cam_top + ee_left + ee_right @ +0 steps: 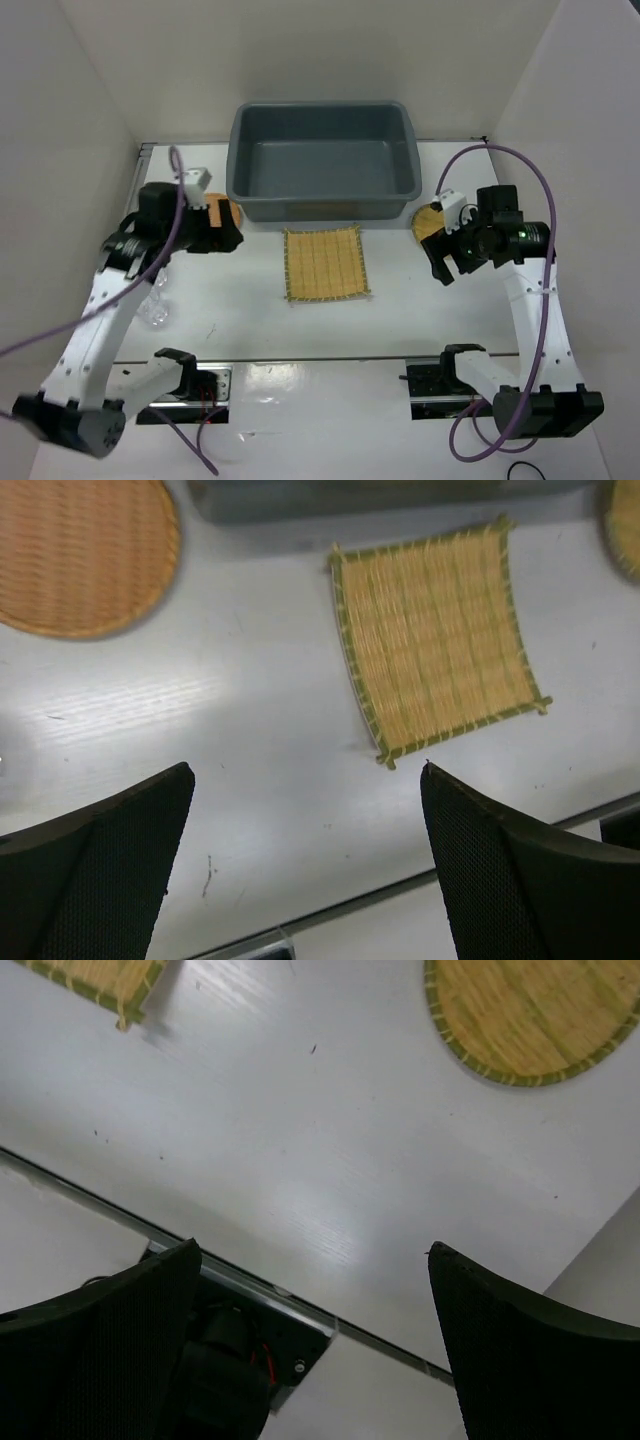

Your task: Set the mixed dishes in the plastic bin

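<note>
White table [400, 320], square mat [323, 262] between left claw [224, 232] and right claw [441, 264]

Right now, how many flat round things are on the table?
2. The orange-brown plate lies left of the bin, the tan woven disc right of it; both partly covered from above.

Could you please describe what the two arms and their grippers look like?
Both arms have white links and black joints; the left arm and right arm each trail a looping purple cable. A small green light glows on the right wrist. The left gripper and right gripper have black, wedge-shaped fingers with a fine mesh texture.
</note>
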Action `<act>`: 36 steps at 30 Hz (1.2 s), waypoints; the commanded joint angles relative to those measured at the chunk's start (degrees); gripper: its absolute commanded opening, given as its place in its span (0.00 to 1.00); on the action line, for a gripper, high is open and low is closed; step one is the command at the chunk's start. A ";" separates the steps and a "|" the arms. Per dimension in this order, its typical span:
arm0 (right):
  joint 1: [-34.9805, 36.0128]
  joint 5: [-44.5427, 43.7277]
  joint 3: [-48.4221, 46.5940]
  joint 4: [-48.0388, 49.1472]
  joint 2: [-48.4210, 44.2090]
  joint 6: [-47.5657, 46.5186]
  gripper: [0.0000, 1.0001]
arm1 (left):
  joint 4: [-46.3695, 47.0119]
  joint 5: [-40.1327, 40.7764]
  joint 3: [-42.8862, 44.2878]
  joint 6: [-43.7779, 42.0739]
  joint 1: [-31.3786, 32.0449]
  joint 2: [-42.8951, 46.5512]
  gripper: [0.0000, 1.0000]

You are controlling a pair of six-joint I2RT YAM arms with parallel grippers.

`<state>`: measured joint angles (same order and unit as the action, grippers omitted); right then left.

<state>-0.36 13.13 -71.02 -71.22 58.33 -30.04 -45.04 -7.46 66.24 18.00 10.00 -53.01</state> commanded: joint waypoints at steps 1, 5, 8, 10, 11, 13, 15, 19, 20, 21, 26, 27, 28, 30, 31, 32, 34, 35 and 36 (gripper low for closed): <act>1.68 -0.73 1.85 -0.86 1.18 -5.98 0.98 | 2.23 1.14 0.91 3.26 5.18 -10.21 1.00; 4.75 0.92 1.24 4.40 2.92 -9.24 0.98 | 2.23 1.65 5.64 7.83 10.47 -24.39 1.00; 7.20 3.30 1.24 9.85 6.25 -7.76 0.98 | 13.77 4.56 0.49 11.79 17.24 -21.02 1.00; 7.74 5.49 1.24 11.45 9.07 -4.34 0.98 | 19.78 4.56 -4.16 15.56 17.77 -17.84 1.00; 7.74 6.99 1.94 12.50 11.61 -2.32 0.98 | 23.38 3.87 -7.32 16.79 17.77 -17.04 1.00; 7.74 9.63 5.00 18.64 13.47 7.04 0.98 | 24.12 2.63 -7.97 17.51 17.77 -18.69 1.00; 8.44 14.35 6.51 23.21 16.20 11.22 0.98 | 20.35 0.36 -4.91 15.94 18.48 -25.10 1.00; 9.51 20.34 7.65 27.62 23.57 20.07 0.98 | 19.62 -1.15 -1.81 13.20 20.32 -34.60 1.00; 9.50 23.23 8.70 28.85 26.63 22.11 0.98 | 20.77 -1.15 -1.81 13.20 20.32 -34.61 1.00; 8.63 29.61 10.28 31.64 28.14 24.22 0.98 | 23.82 -3.67 -2.34 13.20 19.54 -35.22 1.00; 9.76 36.45 13.63 38.25 36.05 30.56 0.98 | 27.89 -6.43 -4.62 16.45 18.21 -37.86 1.00; 9.76 36.45 13.63 38.96 37.20 30.57 0.98 | 27.90 -5.90 -5.67 18.02 18.21 -37.86 1.00; 9.76 36.45 13.63 39.49 38.34 31.35 0.98 | 28.59 -5.90 -8.55 18.82 18.21 -36.56 1.00; 9.76 35.92 13.63 41.85 41.16 32.58 0.98 | 30.79 -5.90 -11.82 20.92 17.52 -33.14 1.00; 9.76 35.40 14.33 43.00 41.95 34.77 0.98 | 31.49 -5.90 -13.49 21.81 16.81 -32.07 1.00; 10.29 35.39 15.03 44.14 43.26 35.66 0.98 | 32.11 -5.90 -16.11 22.77 16.81 -31.37 1.00; 10.29 35.39 15.04 45.82 43.80 37.07 0.98 | 32.82 -5.90 -18.06 24.19 16.19 -30.83 1.00; 10.29 35.39 15.04 46.34 45.20 37.07 0.98 | 34.39 -5.90 -18.94 24.71 16.19 -31.36 1.00; 10.29 35.39 14.52 45.56 45.82 37.07 0.98 | 35.36 -6.68 -20.78 25.67 16.19 -32.14 1.00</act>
<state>9.28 47.66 -56.55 -29.06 101.73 2.83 -14.83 -12.58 47.64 39.81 26.68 -85.82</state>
